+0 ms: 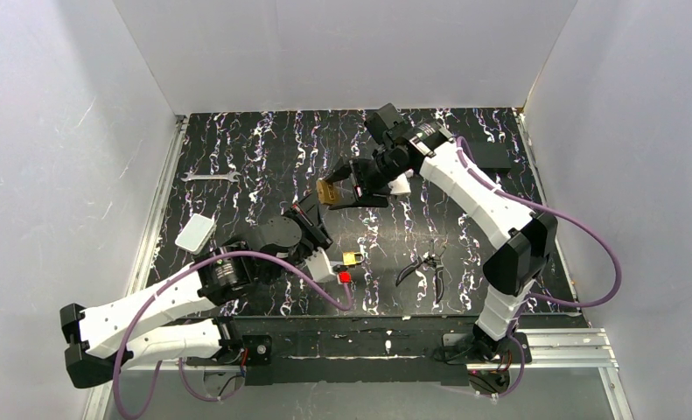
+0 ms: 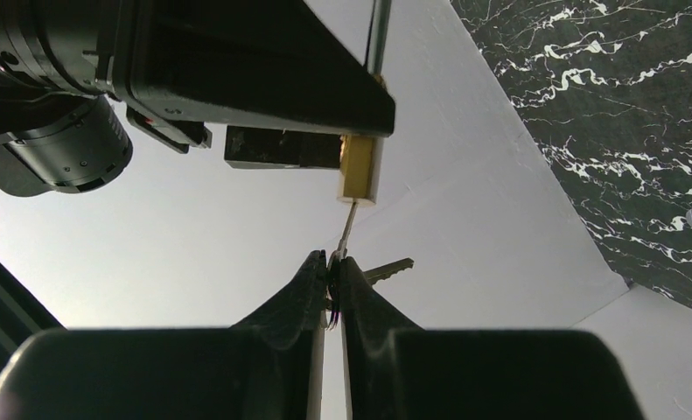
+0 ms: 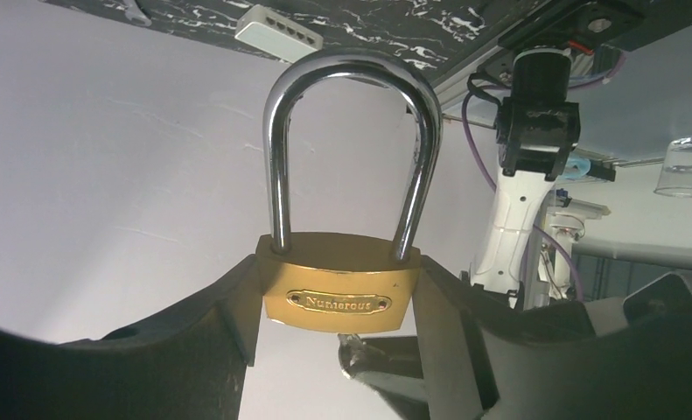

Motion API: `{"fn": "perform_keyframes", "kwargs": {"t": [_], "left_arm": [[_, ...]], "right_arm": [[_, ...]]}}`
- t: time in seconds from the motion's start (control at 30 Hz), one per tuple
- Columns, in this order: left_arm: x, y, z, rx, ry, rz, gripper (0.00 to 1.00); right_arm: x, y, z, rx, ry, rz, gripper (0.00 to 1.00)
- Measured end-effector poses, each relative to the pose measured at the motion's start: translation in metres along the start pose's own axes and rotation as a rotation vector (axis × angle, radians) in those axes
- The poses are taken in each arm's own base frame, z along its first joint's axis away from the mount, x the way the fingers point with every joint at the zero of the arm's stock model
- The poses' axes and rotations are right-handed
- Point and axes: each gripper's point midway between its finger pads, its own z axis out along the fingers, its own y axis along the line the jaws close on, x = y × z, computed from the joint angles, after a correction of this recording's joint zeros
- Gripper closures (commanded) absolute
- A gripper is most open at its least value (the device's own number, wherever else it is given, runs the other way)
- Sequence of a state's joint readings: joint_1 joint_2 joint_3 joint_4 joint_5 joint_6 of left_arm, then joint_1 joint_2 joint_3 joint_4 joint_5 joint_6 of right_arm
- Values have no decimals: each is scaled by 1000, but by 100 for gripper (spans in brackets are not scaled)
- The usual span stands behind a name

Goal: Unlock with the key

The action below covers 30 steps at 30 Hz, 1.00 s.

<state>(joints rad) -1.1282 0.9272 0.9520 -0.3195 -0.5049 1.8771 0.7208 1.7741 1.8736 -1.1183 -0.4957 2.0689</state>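
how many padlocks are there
2. One padlock is clamped in the right gripper; a second padlock lies on the table near its front edge. More could hide under the arms.

Robot lab cell — white panel walls (image 1: 342,52), marbled tabletop (image 1: 263,149), aluminium rail (image 1: 578,341).

Head of the key (image 2: 348,226) hidden inside the left tool (image 2: 329,259); whether its tip enters the padlock (image 2: 359,166) is unclear
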Motion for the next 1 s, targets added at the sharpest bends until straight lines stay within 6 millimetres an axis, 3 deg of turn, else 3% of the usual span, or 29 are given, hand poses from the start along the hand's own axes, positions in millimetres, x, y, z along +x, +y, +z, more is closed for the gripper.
{"fn": "perform_keyframes", "kwargs": {"t": [0.23,0.4,0.73,0.87,1.0], "left_arm": [[-8,3,-1,-25,-37,0,100],[-17,0,1,-16,-71,7,100],[-22,-7,4,-3,-88,-33,100],[-29,-12,4,-3,-116,-100,100],[-31,-26,3,8,-120,-207,100]], "right_arm": [[18,14,-12,-50,42,-36,99],[13,9,-9,-84,52,-50,99],[21,7,-11,-69,70,-76,99],[3,5,-8,-83,15,-148,99],[-43,-3,-10,-79,-110,-248,99]]}}
